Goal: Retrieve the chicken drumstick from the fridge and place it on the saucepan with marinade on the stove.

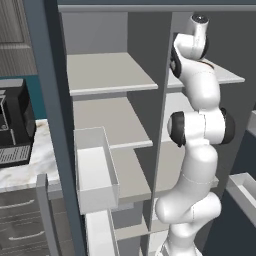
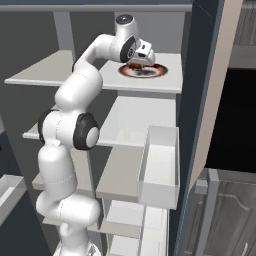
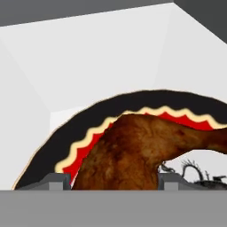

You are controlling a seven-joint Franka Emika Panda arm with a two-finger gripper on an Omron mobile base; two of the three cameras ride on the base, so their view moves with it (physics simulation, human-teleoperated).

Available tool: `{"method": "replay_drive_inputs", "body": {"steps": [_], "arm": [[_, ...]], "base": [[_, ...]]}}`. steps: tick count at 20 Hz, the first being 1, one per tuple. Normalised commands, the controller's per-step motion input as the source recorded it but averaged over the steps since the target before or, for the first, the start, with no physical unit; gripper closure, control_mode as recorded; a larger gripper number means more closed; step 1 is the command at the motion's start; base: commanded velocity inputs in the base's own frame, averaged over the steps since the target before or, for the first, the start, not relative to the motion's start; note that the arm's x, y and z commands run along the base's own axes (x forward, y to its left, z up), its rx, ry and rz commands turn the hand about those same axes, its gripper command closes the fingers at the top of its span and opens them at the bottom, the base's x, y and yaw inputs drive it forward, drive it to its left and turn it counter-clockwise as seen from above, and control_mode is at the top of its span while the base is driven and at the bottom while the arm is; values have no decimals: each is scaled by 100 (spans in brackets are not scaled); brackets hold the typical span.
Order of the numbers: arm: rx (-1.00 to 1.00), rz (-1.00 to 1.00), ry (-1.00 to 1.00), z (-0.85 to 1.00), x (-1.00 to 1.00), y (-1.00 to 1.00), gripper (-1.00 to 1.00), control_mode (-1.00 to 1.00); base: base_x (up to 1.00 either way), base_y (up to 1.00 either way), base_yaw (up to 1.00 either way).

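Reaching into the fridge (image 1: 50, 125) in the left base view, I am bending my arm over its upper shelf. From the right, my gripper (image 2: 138, 63) is hanging over a plate (image 2: 156, 71). Through my hand camera, my fingers (image 3: 56, 181) are flanking the chicken drumstick (image 3: 137, 150) on that plate; contact I cannot tell.

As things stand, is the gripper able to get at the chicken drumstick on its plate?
Probably yes. The gripper is down over the plate on the fridge's upper shelf, and the hand view shows the chicken drumstick between its fingertips with nothing in between.
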Motion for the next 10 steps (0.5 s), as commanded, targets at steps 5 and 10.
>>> {"method": "replay_drive_inputs", "body": {"steps": [5,10], "arm": [[7,9,-24,-5,-1,0,100,-100],[1,3,-26,2,-16,0,100,-100]], "base": [[0,0,0],[0,0,0]]}}
